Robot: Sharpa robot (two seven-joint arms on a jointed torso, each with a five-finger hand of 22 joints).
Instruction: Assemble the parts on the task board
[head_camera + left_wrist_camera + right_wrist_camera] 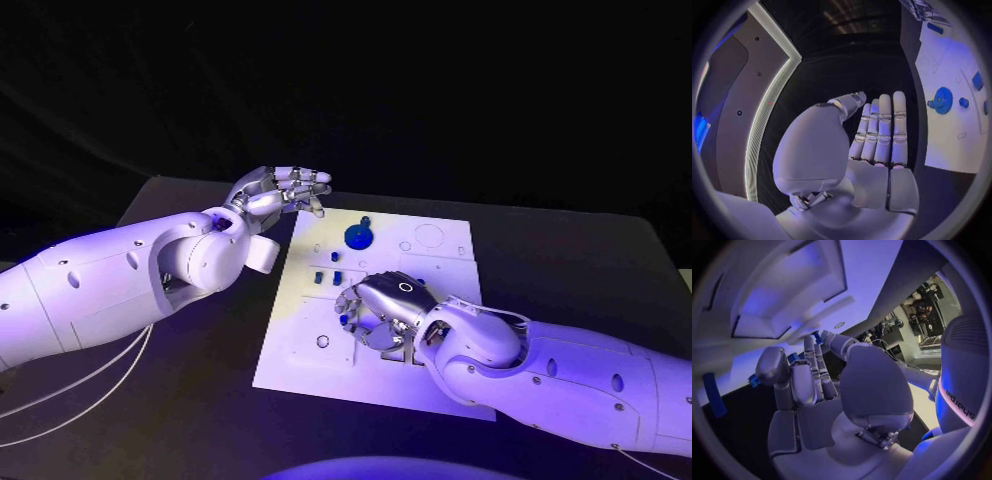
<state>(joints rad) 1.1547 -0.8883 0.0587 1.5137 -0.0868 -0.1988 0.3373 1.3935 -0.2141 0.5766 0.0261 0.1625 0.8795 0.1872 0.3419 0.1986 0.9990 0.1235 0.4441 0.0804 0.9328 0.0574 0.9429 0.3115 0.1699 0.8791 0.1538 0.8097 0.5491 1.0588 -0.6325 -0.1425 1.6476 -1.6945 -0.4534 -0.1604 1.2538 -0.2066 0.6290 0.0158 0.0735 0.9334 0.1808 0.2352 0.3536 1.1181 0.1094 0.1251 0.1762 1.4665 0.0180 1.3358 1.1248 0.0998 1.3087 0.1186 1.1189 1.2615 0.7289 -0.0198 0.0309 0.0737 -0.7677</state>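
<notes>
- Your right hand (382, 308) was low over the near middle of the task board (440, 262), fingers curled around a small blue part (754, 380) pinched at the fingertips.
- Your left hand (278, 191) hovered off the board's far left corner, fingers straight and apart, holding nothing.
- A round blue part (358, 237) sat near the board's far edge, with small blue pieces (327, 277) just beside your right hand; by my reading, assembly was only partly done, with several seats unfilled.
- You had open black table (577, 270) on both sides of the board; the crowded spot was under your right palm.
</notes>
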